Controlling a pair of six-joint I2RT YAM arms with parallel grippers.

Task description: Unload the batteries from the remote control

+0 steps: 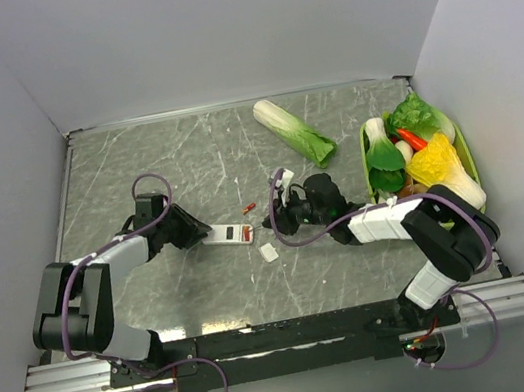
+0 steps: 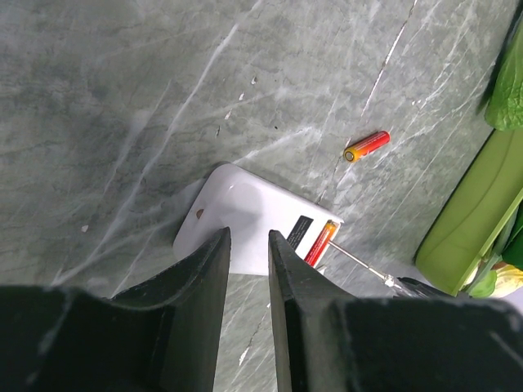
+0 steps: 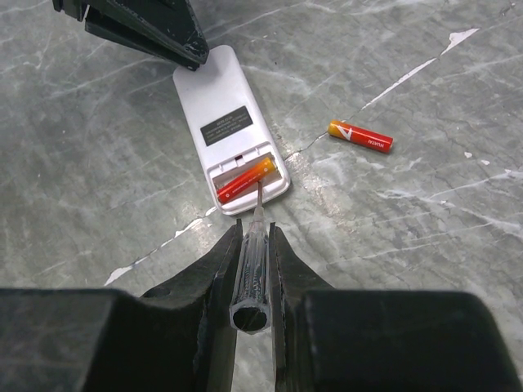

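Screwdriver (image 3: 249, 282) clamped in right gripper (image 3: 253, 230); its tip meets the battery (image 3: 243, 180) lying crosswise in the remote control (image 3: 214, 94) straight ahead.

We are holding our left hand (image 1: 194, 231) against the left end of the remote control (image 1: 231, 234), which is lying flat on the counter (image 1: 135, 168). Our right hand (image 1: 279, 219) is pointing at its other end, just beside it. One battery (image 1: 249, 207) is lying loose just beyond the remote control, and a small white cover (image 1: 269, 252) is lying nearer us. A cabbage (image 1: 293, 131) and a green basket (image 1: 468, 163) of vegetables are sitting farther right.
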